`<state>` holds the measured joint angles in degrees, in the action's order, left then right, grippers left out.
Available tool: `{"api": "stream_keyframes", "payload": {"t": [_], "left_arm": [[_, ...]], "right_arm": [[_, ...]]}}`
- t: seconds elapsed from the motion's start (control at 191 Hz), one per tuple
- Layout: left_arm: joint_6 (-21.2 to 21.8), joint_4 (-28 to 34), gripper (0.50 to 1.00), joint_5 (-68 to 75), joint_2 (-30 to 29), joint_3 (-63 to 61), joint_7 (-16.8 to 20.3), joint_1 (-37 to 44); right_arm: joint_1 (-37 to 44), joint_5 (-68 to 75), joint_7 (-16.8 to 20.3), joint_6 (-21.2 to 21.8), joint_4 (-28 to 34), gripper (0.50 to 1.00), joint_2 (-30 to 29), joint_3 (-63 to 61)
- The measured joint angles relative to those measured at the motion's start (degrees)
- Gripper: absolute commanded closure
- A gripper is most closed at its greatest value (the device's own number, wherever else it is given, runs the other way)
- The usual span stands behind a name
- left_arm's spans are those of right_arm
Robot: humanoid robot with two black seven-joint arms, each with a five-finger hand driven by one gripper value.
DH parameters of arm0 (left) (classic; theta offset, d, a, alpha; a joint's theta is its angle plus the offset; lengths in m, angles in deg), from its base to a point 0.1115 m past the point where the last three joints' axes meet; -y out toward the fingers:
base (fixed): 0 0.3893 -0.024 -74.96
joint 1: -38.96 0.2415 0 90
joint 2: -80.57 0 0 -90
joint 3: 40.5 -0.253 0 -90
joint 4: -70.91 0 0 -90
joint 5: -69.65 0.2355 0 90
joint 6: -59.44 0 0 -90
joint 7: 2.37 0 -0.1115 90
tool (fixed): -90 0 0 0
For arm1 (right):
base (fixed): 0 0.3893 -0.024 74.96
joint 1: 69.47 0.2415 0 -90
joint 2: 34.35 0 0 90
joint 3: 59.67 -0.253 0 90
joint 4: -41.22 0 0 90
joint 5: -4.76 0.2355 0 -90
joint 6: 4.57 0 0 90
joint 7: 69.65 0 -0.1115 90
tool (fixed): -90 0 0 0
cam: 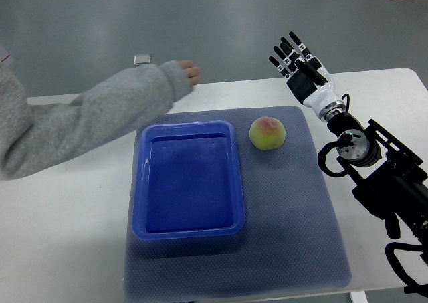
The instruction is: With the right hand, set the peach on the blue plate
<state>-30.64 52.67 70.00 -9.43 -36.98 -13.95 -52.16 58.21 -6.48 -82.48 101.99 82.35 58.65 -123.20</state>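
Note:
A yellow-green peach [267,134] with a pink blush lies on the blue-grey mat [294,216], just right of the blue plate [141,182], a deep rectangular tray with nothing in it. My right hand [294,57] hovers beyond the far edge of the table, up and to the right of the peach, fingers spread and holding nothing. Its black arm [381,176] runs in from the right edge. No left arm shows.
A person's arm in a grey sleeve [80,122] reaches in from the left over the white table [60,229], the hand [188,71] near the mat's far left corner. A small grey object [142,59] lies on the floor beyond.

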Motion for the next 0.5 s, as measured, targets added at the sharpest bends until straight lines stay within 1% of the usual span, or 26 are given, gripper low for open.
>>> {"api": "stream_keyframes", "payload": {"t": [0.498], "left_arm": [[-0.02,-0.05,0.5,0.0,0.0,0.0,-0.02,-0.01]], "right_arm": [[1.39,-1.0,0.45,-0.29,0.4,0.57,0.49,1.22]]}}
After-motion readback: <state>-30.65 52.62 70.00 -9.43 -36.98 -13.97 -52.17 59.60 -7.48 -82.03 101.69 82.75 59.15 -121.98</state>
